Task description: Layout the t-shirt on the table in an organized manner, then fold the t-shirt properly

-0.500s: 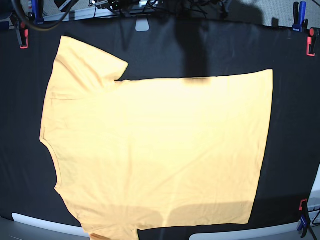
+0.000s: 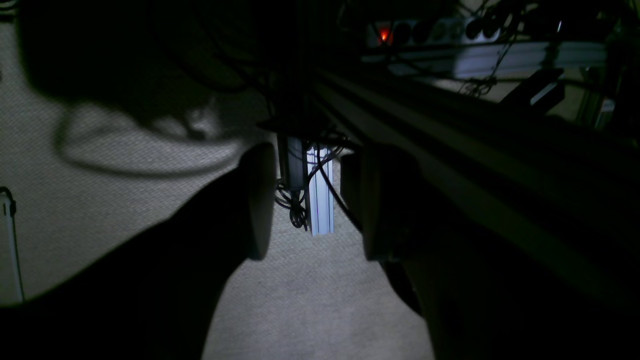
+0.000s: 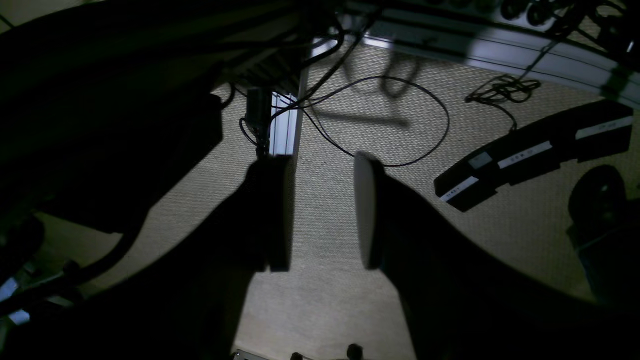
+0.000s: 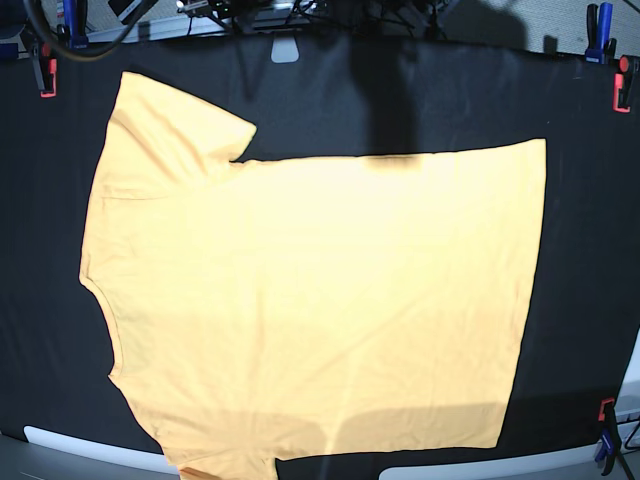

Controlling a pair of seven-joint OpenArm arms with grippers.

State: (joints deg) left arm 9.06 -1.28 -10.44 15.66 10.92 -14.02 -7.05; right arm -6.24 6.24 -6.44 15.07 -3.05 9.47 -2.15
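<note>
The orange-yellow t-shirt [image 4: 310, 300] lies spread flat on the black table [image 4: 590, 250] in the base view, collar to the left, hem to the right, one sleeve at the upper left. Its lower sleeve runs off the bottom edge. Neither gripper shows in the base view. In the left wrist view my left gripper [image 2: 307, 202] is open and empty, hanging over the carpet floor. In the right wrist view my right gripper [image 3: 322, 212] is open and empty, also over the floor. Neither wrist view shows the shirt.
Red and blue clamps [image 4: 45, 70] [image 4: 620, 80] hold the cloth at the table's corners. Cables and a frame post [image 3: 285, 125] lie on the carpet below, with a black power strip [image 3: 530, 155] to the right. A power strip with a red light [image 2: 385, 35] sits at the back.
</note>
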